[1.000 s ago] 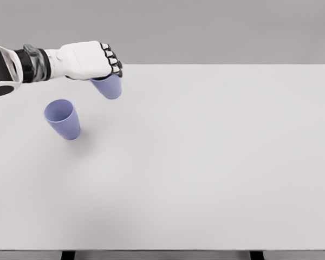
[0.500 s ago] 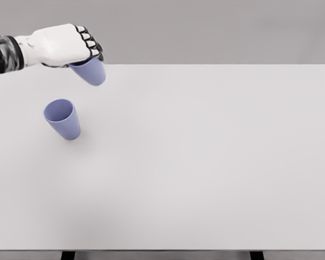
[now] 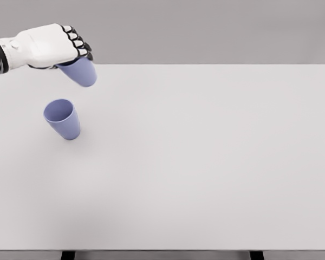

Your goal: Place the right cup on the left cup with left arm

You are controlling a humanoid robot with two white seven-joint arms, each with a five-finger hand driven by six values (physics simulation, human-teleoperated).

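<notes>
Carry step: our left hand [image 3: 49,46] grips the lifted cup [image 3: 80,72] at far left, above the bench [image 3: 206,162]; next we must centre it over the standing cup [image 3: 62,119] and lower.

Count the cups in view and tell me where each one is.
2. One blue cup stands on the white table at the left; the other cup is held in the left hand above the table's far left.
</notes>
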